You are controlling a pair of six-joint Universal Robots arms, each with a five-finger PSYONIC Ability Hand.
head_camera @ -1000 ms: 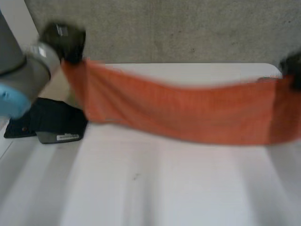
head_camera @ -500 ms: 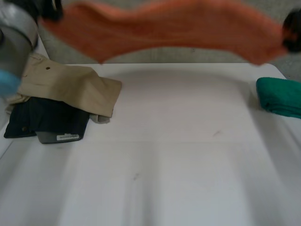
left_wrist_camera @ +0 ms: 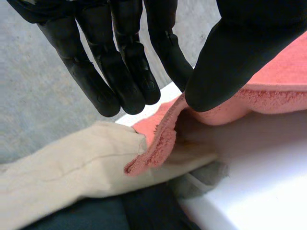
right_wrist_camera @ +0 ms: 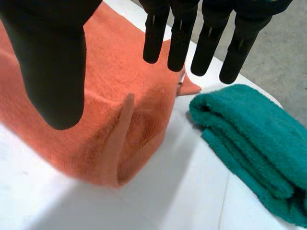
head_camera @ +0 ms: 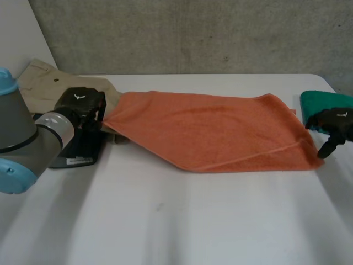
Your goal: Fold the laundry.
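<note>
An orange towel [head_camera: 209, 130] lies spread across the far half of the white table [head_camera: 193, 221], its front edge slanting. My left hand [head_camera: 81, 105] is at the towel's left corner, which rises off the table to it. In the left wrist view the towel's edge [left_wrist_camera: 158, 143] runs up between the thumb [left_wrist_camera: 216, 72] and the fingers [left_wrist_camera: 124, 76], pinched there. My right hand [head_camera: 331, 124] hovers just past the towel's right end. Its fingers [right_wrist_camera: 180, 38] and thumb [right_wrist_camera: 53, 62] are straight and apart above the towel's folded-over corner [right_wrist_camera: 120, 129], holding nothing.
Beige trousers [head_camera: 44, 83] lie over a dark folded garment [head_camera: 83, 146] at the far left, under my left hand. A folded green towel [head_camera: 325, 102] sits at the far right beside my right hand. The near half of the table is bare.
The towel, held stretched in the air between both hands and then lowered, now lies on the table. My right hand has let go of its end and opened.
</note>
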